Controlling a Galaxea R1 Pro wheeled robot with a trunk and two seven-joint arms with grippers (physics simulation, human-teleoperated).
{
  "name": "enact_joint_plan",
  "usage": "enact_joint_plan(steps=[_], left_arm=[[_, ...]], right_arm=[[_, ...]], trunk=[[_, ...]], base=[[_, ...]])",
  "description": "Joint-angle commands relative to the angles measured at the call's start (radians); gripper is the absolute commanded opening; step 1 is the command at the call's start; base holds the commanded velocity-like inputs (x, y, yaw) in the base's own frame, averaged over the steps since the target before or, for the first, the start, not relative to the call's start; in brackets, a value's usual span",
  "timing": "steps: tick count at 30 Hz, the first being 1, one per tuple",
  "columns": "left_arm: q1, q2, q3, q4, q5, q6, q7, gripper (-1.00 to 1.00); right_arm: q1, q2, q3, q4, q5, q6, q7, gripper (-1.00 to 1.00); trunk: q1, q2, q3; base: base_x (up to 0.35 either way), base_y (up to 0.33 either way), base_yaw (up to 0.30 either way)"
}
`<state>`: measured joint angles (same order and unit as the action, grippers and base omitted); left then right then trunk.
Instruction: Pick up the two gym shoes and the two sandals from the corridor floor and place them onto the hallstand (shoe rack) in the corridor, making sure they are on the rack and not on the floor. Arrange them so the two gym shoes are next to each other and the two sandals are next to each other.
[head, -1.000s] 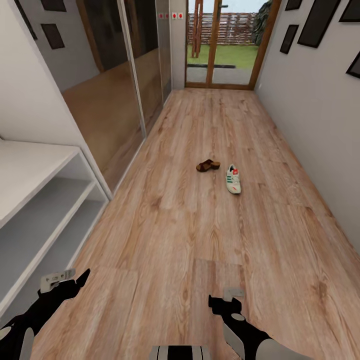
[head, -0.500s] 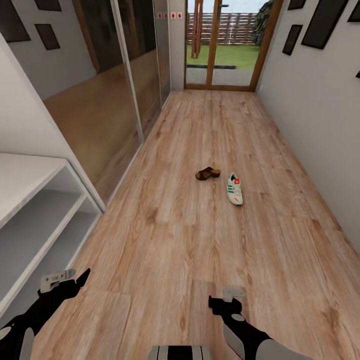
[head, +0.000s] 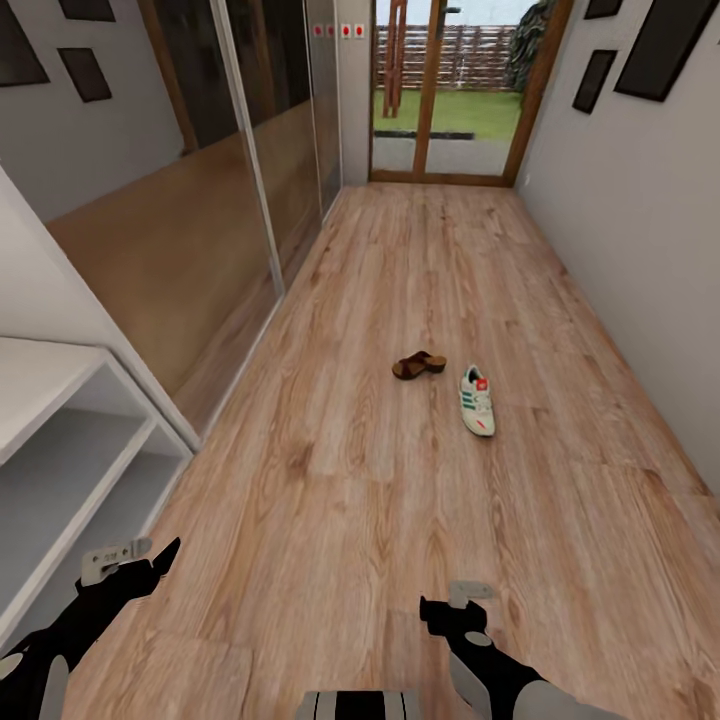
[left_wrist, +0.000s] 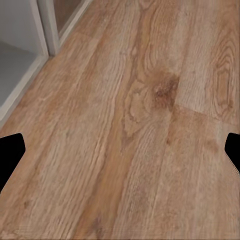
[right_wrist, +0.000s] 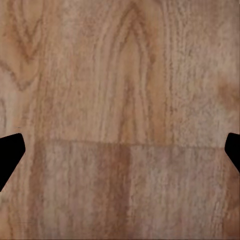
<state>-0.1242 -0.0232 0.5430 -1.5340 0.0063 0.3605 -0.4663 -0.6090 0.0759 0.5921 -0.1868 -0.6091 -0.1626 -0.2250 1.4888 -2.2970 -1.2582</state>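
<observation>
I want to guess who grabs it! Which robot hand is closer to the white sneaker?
Right. The right gripper sits almost straight below the white sneaker; the left gripper is far off toward the rack side.

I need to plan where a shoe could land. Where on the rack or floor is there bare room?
The hallstand shows bare shelf space on its open shelves and top. The corridor floor is bare between both grippers and the shoes. Only the middle is occupied, where one sandal and one gym shoe lie close together, apart.

Ahead of the black right gripper (head: 447, 607), a white gym shoe (head: 477, 401) shows green stripes and red-orange accents. Beside it lies a reddish-brown sandal (head: 418, 365). The corridor floor (head: 380, 480) is light brown wood-grain; the hallstand (head: 60, 450) is pale grey.
</observation>
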Motion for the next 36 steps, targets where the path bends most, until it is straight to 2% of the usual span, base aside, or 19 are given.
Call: enact_joint_plan(steps=[1, 36], left_arm=[[0.0, 0.0, 0.0, 0.0, 0.0, 0.0, 0.0, 1.0], [0.0, 0.0, 0.0, 0.0, 0.002, 0.0, -0.002, 1.0]], right_arm=[[0.0, 0.0, 0.0, 0.0, 0.0, 0.0, 0.0, 1.0], [0.0, 0.001, 0.0, 0.001, 0.0, 0.0, -0.001, 1.0]], trunk=[[0.0, 0.0, 0.0], [0.0, 0.0, 0.0]], base=[[0.332, 0.0, 0.0], [0.332, 0.0, 0.0]])
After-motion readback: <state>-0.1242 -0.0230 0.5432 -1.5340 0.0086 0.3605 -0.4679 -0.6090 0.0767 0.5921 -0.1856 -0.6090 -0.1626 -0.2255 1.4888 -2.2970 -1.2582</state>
